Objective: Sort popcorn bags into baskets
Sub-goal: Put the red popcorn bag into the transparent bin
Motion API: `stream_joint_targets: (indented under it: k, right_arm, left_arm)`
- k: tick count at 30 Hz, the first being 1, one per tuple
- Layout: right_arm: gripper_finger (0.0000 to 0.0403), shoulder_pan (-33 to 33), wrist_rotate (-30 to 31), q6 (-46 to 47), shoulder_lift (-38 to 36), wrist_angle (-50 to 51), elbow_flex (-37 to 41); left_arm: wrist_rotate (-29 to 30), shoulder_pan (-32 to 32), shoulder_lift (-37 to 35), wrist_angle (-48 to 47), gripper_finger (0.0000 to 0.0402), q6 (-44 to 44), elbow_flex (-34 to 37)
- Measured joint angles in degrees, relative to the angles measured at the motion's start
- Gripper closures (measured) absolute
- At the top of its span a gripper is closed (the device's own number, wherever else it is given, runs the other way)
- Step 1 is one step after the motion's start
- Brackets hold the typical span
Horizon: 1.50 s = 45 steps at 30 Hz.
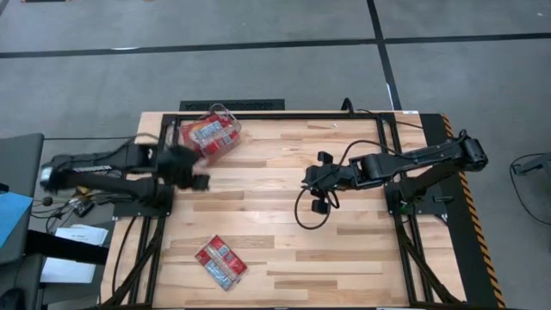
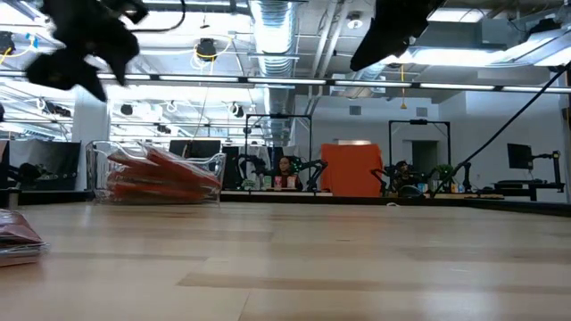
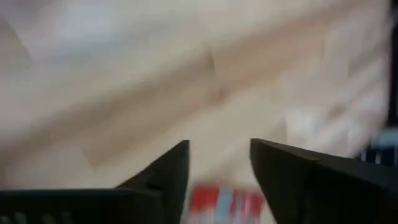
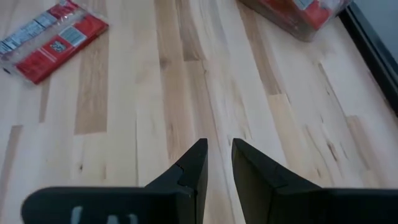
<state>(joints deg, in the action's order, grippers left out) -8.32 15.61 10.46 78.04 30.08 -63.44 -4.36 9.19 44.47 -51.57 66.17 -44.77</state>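
Observation:
The clear plastic basket [image 1: 229,114] stands at the table's far left, with several red popcorn bags [image 1: 207,135] heaped inside; the low view shows it [image 2: 96,160] too. One more red bag lies flat near the near edge, also seen at table height [image 2: 16,241] and from the right wrist [image 4: 53,37]. My left gripper [image 1: 196,175] hangs open and blurred just near of the basket, above the table, holding nothing [image 3: 217,152]. My right gripper [image 1: 312,181] hovers over the table's middle, its fingers a narrow gap apart [image 4: 219,152].
Bare wooden tabletop [image 1: 275,224] stretches between the basket and the loose bag. A black cable loop [image 1: 303,215] hangs under the right arm. Black frame rails [image 1: 405,250] run along both sides of the table.

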Motion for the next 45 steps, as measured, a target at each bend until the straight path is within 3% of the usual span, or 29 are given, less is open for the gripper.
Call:
stream_joint_targets:
  k: [3, 7, 13, 18, 24, 31, 37, 45]
  right_arm:
    - [0.0305, -0.28, -0.51, 1.02, 0.0, -0.09, 0.0]
    - [0.0305, -0.79, -0.5, 1.79, 0.0, -0.13, 0.0]
    - [0.0305, -1.27, -0.43, 3.19, 0.0, -0.17, 0.0]
    - [0.0305, -1.44, -0.3, 3.21, 0.0, -0.67, 0.0]
    - [0.0305, -1.46, -0.32, 4.55, 0.0, -0.61, 0.0]
    - [0.0305, -1.49, -0.48, 4.7, 0.0, -0.56, 0.0]
    - [0.0305, -1.51, -0.73, 4.68, 0.0, -0.48, 0.0]
    - [0.0305, -1.49, -0.74, 4.24, 0.0, -0.53, 0.0]
  left_arm:
    - [1.7, -14.28, 2.43, 0.6, 0.0307, 8.78, 0.0]
    - [11.24, -32.81, 8.12, 6.81, 0.0389, 19.81, 0.0]
    - [25.98, -52.77, 21.72, 17.88, 0.04, 33.68, 0.0]
    - [25.18, -59.44, 34.27, 22.9, 0.0401, 44.53, -0.35]
    - [20.95, -60.63, 44.52, 30.08, 0.0401, 47.59, -2.19]
    - [12.78, -56.38, 52.74, 36.58, 0.0401, 49.27, -2.82]
    - [18.42, -47.99, 54.01, 41.99, 0.0401, 40.17, -2.59]
    - [23.63, -30.28, 54.51, 45.83, 0.0401, 21.19, -2.43]
